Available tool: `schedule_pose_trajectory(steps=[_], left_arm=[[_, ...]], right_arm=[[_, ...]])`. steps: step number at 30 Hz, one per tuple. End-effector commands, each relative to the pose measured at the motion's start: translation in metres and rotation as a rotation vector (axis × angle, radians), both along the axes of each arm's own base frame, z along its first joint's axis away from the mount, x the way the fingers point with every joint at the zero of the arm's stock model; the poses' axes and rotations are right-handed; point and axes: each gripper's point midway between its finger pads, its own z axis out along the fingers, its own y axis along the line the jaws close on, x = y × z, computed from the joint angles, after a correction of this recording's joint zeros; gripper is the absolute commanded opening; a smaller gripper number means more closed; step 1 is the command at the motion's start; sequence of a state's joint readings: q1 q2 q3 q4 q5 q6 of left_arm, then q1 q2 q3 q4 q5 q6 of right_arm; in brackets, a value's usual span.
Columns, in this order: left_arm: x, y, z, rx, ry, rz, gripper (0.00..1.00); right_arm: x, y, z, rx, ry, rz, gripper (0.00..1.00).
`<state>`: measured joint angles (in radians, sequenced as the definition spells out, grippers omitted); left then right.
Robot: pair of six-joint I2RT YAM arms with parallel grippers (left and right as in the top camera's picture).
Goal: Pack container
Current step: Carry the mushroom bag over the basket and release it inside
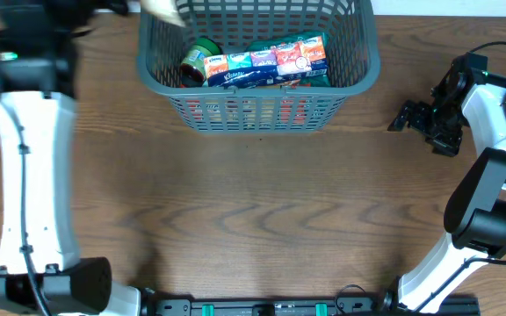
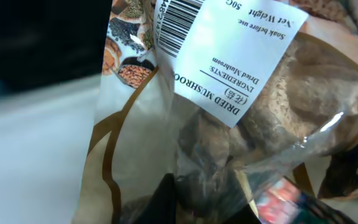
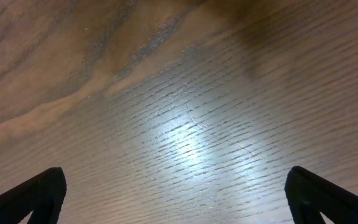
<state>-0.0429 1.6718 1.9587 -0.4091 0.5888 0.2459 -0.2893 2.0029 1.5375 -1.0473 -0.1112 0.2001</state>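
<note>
jaws of left gripper (image 2: pixel 197 208) clench a mushroom packet (image 2: pixel 229 124) by the container (image 1: pixel 262 110); right gripper (image 3: pixel 176 193) gapes far aside.

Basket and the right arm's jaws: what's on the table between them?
Nothing. In the overhead view, only bare wooden table lies between the basket and the right arm, whose jaws stand open.

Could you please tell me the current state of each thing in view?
container, upright, partly filled.
tissue packs, lying in a row inside the container.
green-lidded jar, inside the container, lid on.
left tool, blurred; holding the dried mushroom bag.
dried mushroom bag, held in the left tool, label showing.
right tool, open, empty, over bare table.
</note>
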Motion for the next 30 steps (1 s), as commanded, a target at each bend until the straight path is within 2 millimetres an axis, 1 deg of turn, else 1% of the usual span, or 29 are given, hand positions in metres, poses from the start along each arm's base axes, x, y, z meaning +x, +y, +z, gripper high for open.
schedule_pose_trajectory(steps=[1,3,9,13,16,17,21,23,26,28,30], left_arm=[[-0.010,-0.040,0.006,0.183,-0.159,-0.142,0.06],[-0.011,-0.055,-0.001,0.205,-0.162,-0.182,0.05],[-0.007,-0.093,-0.037,0.353,-0.200,-0.304,0.06],[0.003,-0.115,-0.070,0.417,-0.191,-0.373,0.06],[0.012,-0.127,-0.099,0.419,-0.133,-0.403,0.06],[0.016,-0.131,-0.113,0.421,-0.103,-0.416,0.06],[0.023,-0.144,-0.165,0.430,0.017,-0.461,0.06],[0.026,-0.148,-0.186,0.434,0.062,-0.476,0.06],[0.028,-0.150,-0.206,0.437,0.107,-0.487,0.06],[0.029,-0.150,-0.212,0.439,0.124,-0.490,0.06],[0.029,-0.149,-0.214,0.444,0.132,-0.485,0.06]], right_arm=[[0.000,0.000,0.000,-0.015,-0.005,0.042,0.99],[0.001,-0.002,0.000,-0.017,-0.008,0.049,0.99],[0.001,-0.008,0.000,-0.027,-0.015,0.051,0.99],[0.003,-0.010,0.001,-0.030,-0.023,0.051,0.99],[0.003,-0.010,0.001,-0.031,-0.026,0.051,0.99],[0.003,-0.010,0.001,-0.031,-0.026,0.051,0.99],[0.003,-0.010,0.001,-0.031,-0.026,0.051,0.99],[0.003,-0.010,0.001,-0.031,-0.026,0.057,0.99],[0.003,-0.010,0.001,-0.032,-0.026,0.066,0.99],[0.003,-0.010,0.001,-0.033,-0.027,0.069,0.99],[0.003,-0.010,0.001,-0.033,-0.027,0.069,0.99]])
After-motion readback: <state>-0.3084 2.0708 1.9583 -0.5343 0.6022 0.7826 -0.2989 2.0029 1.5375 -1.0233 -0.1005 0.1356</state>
